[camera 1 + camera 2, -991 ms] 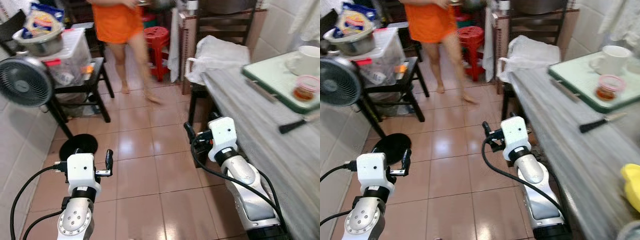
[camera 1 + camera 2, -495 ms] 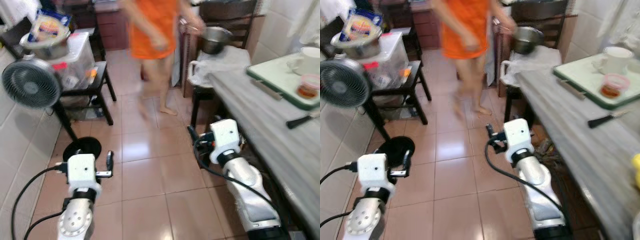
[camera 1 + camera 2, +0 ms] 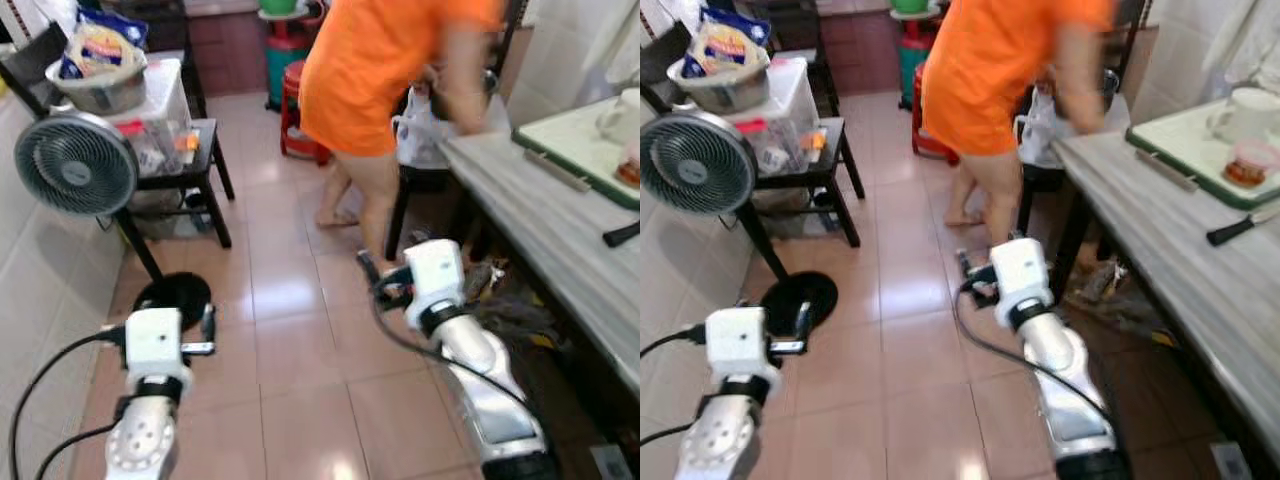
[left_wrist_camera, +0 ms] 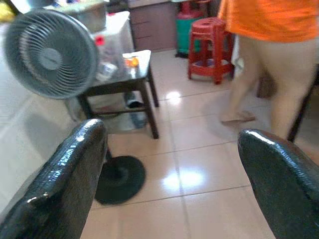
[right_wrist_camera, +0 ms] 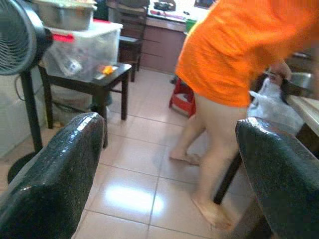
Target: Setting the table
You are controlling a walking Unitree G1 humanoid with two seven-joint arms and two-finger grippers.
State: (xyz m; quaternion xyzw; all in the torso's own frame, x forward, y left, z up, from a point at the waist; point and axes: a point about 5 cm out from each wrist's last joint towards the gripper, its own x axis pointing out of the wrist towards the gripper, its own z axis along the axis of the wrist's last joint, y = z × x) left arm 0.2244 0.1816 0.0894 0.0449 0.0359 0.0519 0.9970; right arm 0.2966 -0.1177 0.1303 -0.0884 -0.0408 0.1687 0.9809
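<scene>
Tiled kitchen floor (image 3: 290, 300), pinkish and glossy, with a long grey table (image 3: 1160, 230) running along the 3 o'clock side of the head views. At about 1 o'clock on that table: green-rimmed tray (image 3: 1185, 140) carrying a white mug (image 3: 1247, 113) and a small pink-lidded container (image 3: 1250, 163); a black-handled knife (image 3: 1237, 228) lies on the bare tabletop just beside the tray.

Person in an orange garment (image 3: 385, 70) stands at 12 o'clock, bent toward the far end of the table, between the robot and a white plastic bag (image 3: 1040, 125). Standing fan (image 3: 75, 175) at 10 o'clock; low black side table (image 3: 185, 165) with a clear storage box (image 3: 160, 110) behind it.

Left gripper (image 4: 172, 184): fingers spread wide, nothing between them, held at about table-top height at 7 o'clock. Right gripper (image 5: 169, 174): likewise spread and empty, at 5 o'clock, well apart from the tray.

Handling judgement:
- Mug probably ceramic: stiff, glazed and slippery, breakable. Best grip across the body or rim wall rather than the handle; keep upright.
- Container probably light plastic, lid may flex; grip the side wall, not the lid.
- Knife: take by the black handle, blade flat.

Risk: person occupies the approach path; no grasp begun yet.
</scene>
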